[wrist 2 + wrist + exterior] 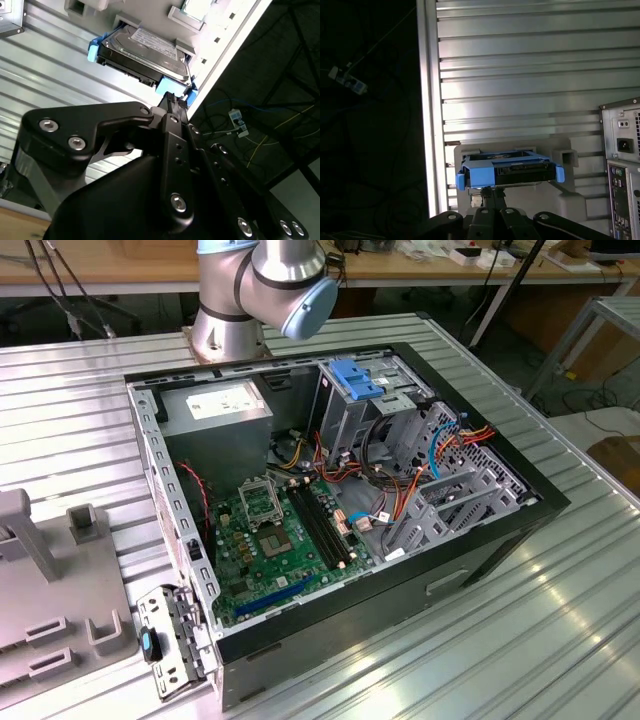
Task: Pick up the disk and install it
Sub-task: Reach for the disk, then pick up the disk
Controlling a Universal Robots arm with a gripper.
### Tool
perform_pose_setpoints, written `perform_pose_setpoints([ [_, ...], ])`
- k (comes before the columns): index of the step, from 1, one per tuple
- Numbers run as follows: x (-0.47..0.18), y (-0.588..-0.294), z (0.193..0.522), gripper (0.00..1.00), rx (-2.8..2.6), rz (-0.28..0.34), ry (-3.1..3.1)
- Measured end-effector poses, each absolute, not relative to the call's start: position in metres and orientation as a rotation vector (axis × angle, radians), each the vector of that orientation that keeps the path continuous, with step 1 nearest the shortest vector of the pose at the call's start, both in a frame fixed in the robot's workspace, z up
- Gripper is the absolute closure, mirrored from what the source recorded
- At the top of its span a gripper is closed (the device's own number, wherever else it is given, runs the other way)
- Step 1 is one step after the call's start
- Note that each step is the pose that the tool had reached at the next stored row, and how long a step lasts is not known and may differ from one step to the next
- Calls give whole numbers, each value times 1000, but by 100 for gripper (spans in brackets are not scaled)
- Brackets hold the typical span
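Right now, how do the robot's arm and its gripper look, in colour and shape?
In the exterior view the arm is made of round silver-grey segments, with a light blue cap on a joint. In the second wrist view the gripper is matt black, built of flat linked bars with rounded ends, joined by silver screws.

1 disk [145, 52], 1 computer case [420, 585]

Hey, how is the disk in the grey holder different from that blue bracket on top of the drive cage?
The disk has a dark metal body framed by blue rails; the blue bracket is all blue plastic. The disk rests in a grey holder on the ribbed table, outside the computer case; the bracket sits atop the grey cage inside that case. Both have bright blue plastic.
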State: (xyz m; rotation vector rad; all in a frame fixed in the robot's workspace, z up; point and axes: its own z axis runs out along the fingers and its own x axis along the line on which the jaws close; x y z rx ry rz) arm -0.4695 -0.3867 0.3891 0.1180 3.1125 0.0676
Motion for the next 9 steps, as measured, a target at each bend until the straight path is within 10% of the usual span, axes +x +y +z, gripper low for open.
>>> perform_pose_setpoints([
  [9, -470, -387, 389, 89, 118, 68, 3112],
])
